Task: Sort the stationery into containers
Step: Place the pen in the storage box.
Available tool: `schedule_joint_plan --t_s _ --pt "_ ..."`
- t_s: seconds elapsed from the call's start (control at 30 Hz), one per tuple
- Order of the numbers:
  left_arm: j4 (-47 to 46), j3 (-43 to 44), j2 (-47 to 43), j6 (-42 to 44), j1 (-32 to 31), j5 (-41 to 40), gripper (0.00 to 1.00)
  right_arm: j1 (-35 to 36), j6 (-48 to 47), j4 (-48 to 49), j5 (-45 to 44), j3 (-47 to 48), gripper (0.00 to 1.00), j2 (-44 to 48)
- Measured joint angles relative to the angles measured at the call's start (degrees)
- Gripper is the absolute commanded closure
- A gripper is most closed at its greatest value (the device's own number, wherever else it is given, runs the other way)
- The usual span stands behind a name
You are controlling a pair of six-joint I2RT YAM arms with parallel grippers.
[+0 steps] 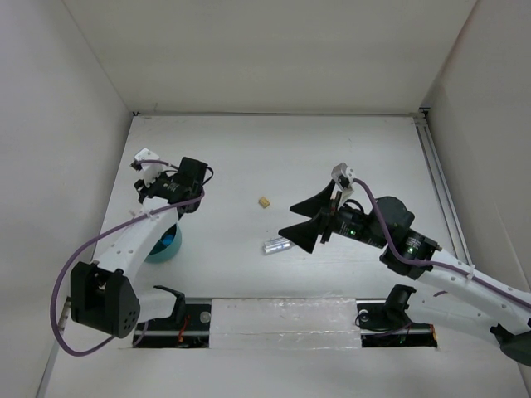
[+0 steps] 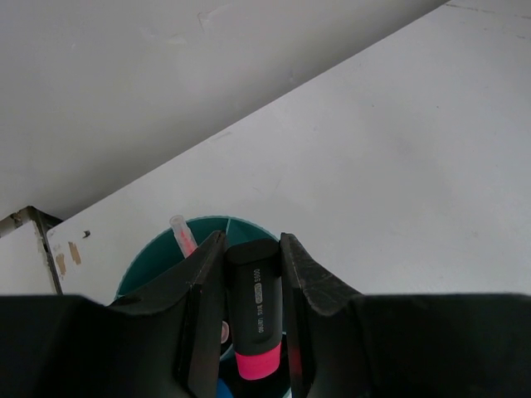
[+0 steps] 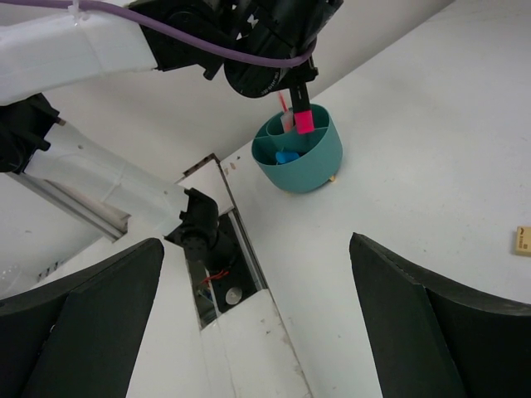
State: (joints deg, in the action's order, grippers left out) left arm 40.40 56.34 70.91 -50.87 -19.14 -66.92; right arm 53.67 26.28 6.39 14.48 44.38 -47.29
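Your left end effector is clenched on a black marker, pink end down, right over the cup. Right of the cup, well apart, a clear tube or bottle lies on the worktop, and your right end effector hangs near it, spread wide and empty. The eraser sits farther back, also right of the cup.
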Motion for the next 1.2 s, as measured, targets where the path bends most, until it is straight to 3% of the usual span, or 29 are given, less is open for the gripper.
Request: schedule_joint_plan --t_s 0.43,0.63,1.03,1.2 --pt "1.0 0.0 0.5 -0.2 -0.6 -0.4 1.00 0.0 0.0 0.0 0.0 0.0 0.00 0.0" --pt "5.2 0.0 0.6 -3.2 -12.4 -2.7 1.00 0.0 0.0 0.0 0.0 0.0 0.00 -0.4" --pt "10.8 0.0 0.5 -6.2 -12.3 -5.3 1.00 0.0 0.0 0.0 0.3 0.0 0.00 -0.4" --pt "17.2 0.7 1.6 -11.6 -12.2 -7.2 1.00 0.0 0.0 0.0 0.6 0.0 0.00 -0.4"
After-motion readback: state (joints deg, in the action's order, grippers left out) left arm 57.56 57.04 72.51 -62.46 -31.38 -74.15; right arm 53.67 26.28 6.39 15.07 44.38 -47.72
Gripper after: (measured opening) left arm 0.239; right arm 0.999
